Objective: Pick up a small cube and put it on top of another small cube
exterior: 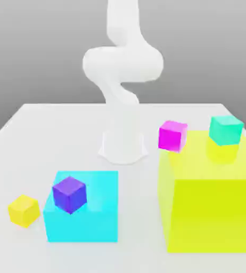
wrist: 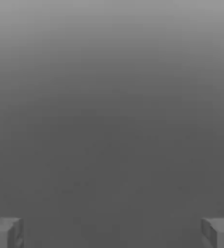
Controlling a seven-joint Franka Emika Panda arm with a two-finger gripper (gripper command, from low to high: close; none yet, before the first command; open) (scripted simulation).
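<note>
- Exterior view: yellow cube (exterior: 24, 211) sits on the tabletop (exterior: 141, 213), lower left of the frame.
- Purple cube (exterior: 70, 195) rests on the cyan block (exterior: 93, 213), right of it.
- Magenta (exterior: 172, 136) and teal (exterior: 226, 130) cubes top the big yellow-green block (exterior: 213, 213), lower right.
- Hand view: the claw (wrist: 112, 233) stands wide apart, nothing between its tips.

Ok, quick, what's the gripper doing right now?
Gripper: open, fingers wide apart in the hand view, nothing held between them.

Sm. cube (exterior: 24, 211) on table (exterior: 138, 224), L of low block (exterior: 96, 221) w/ another sm. cube (exterior: 70, 195).
</note>
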